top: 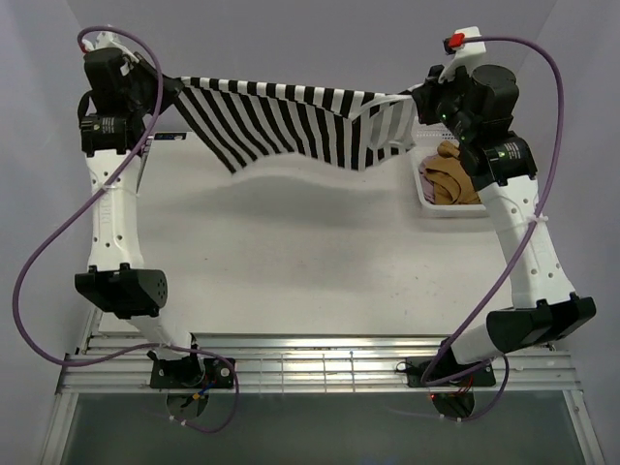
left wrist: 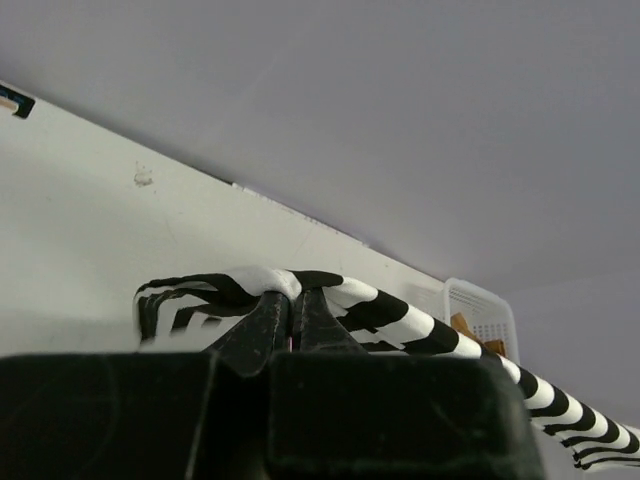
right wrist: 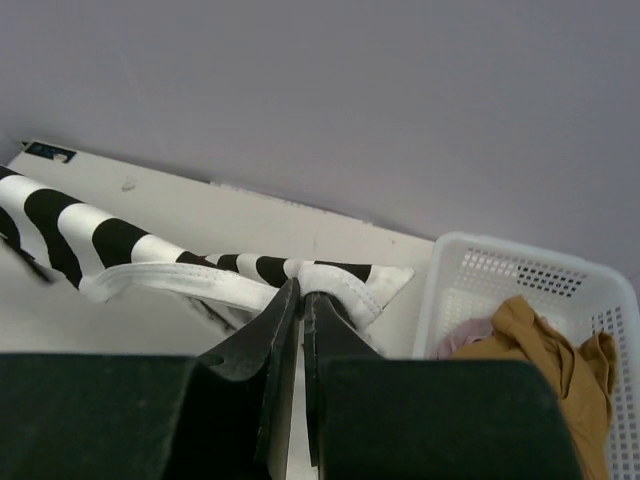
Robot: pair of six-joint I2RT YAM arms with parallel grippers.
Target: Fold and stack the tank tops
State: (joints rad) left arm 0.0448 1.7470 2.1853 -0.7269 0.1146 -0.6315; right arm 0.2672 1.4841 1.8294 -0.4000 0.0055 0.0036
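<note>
Tank top (top: 291, 121) (striped) taut above table (top: 291, 262)

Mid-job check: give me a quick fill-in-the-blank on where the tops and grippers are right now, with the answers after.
1. The left gripper and the right gripper are both ____ on the striped tank top.
2. The striped tank top hangs spread ____ the table, not lying on it.
3. The tan tank top lies in the white basket on the ____ arm's side.
Missing words: shut; above; right.
</note>
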